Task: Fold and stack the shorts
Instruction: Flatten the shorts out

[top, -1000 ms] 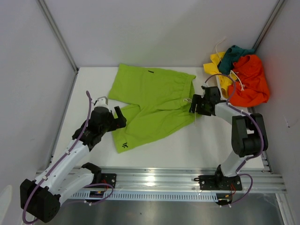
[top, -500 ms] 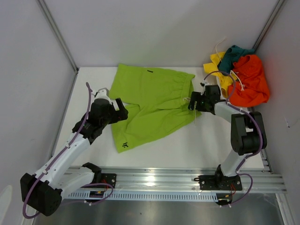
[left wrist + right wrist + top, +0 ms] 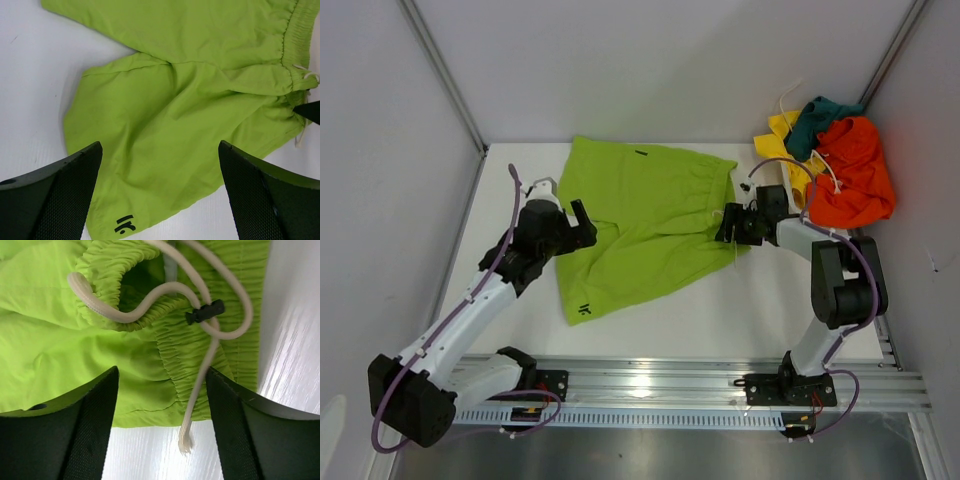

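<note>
Fingers [image 3: 65, 195] of the left gripper [image 3: 578, 222] are spread wide. Those of the right gripper [image 3: 725, 225] stand apart too, and neither pinches anything yet, which looks to me like a two-handed pickup being lined up. On the white table [image 3: 770, 310] the green shorts [image 3: 640, 220] lie flat between the arms, legs toward the left arm and waist toward the right, opened out ready for folding. The left gripper hovers at the edge where the two legs part, and the right one sits low at the waist. In the far right corner the orange pair [image 3: 855, 175], yellow pair [image 3: 780, 130] and teal pair [image 3: 817, 118] are bunched in a heap, out of the way until needed. From the right wrist, the gathered waistband [image 3: 175, 345] sits between the fingers. The white drawstring [image 3: 200, 390] loops across it with a small black toggle [image 3: 205, 311], so I'd want the grip on cloth, not cord.
</note>
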### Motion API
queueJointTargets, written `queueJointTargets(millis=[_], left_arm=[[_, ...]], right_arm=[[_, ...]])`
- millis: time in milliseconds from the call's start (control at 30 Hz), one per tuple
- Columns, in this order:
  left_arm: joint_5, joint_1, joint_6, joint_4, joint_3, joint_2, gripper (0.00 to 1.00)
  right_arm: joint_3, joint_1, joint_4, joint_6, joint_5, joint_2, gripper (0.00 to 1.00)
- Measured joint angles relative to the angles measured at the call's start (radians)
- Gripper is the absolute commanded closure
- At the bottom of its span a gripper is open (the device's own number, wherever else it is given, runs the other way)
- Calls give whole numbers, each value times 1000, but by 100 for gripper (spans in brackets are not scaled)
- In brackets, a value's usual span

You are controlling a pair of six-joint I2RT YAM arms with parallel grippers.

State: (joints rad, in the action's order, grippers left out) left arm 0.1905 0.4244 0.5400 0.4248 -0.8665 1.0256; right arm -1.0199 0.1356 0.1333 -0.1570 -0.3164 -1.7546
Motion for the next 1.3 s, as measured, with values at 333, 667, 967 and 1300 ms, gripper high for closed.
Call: queueJointTargets(millis=[333,667,967,1300], left_arm=[[-11,0,0,-21,-79,83,1],[-12,1,-9,-25,-122,116,1],[-37,1,-24,-48,-317,345,1],[-82,2,-55,-56,-457,521,1]], right_arm=[[45,-3,34,-7,8,71,20],[22,27,72,-39,41,53,30],[40,183,143,-95,223,54,41],[73,645,171,-227,319,99,34]])
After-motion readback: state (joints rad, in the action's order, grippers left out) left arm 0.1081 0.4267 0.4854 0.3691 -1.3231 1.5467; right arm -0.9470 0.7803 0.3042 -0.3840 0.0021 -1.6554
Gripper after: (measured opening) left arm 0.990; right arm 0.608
